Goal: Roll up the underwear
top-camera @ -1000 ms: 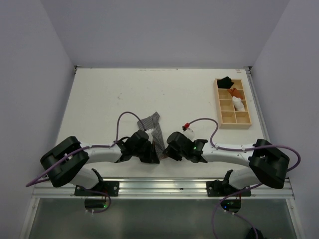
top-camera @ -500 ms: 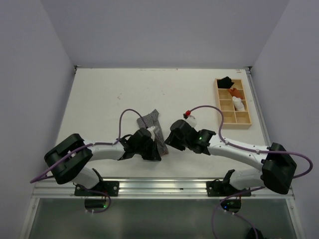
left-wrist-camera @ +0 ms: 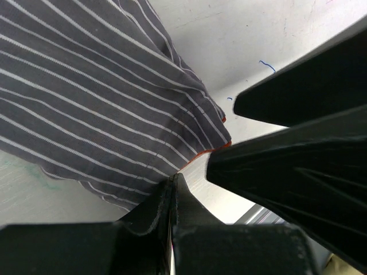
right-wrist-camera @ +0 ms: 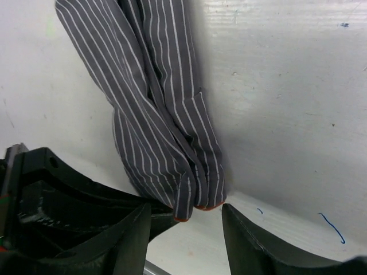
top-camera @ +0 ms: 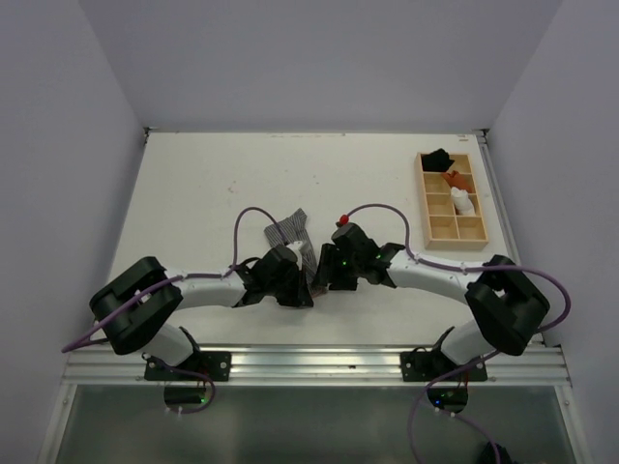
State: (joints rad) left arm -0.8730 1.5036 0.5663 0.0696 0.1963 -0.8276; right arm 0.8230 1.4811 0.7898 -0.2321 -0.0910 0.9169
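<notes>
Top external view: a white table [top-camera: 193, 193] carries the work. The left arm [top-camera: 198, 293] and right arm [top-camera: 435, 275] both bend inward from the near edge, so their wrists meet over one spot near the table's middle. This pose suits a two-sided handling of soft cloth. A wooden compartment tray [top-camera: 471, 230] sits at the far right, well apart, with small dark, orange and white bundles in its far cells.

The underwear [top-camera: 290, 230] lies flat on the table between the two wrists as a narrow folded band, running from far left down toward the near side.

Right wrist view: the cloth [right-wrist-camera: 155, 114] is grey with fine white stripes, doubled lengthwise, with an orange-red hem at its near tip. The right pincer [right-wrist-camera: 186, 226] stands spread astride that tip and holds nothing, probably ready to take the end and start the roll.

Left wrist view: the left pincer [left-wrist-camera: 172, 192] is pressed together at the cloth's near edge. Whether it pinches a fold cannot be told.
</notes>
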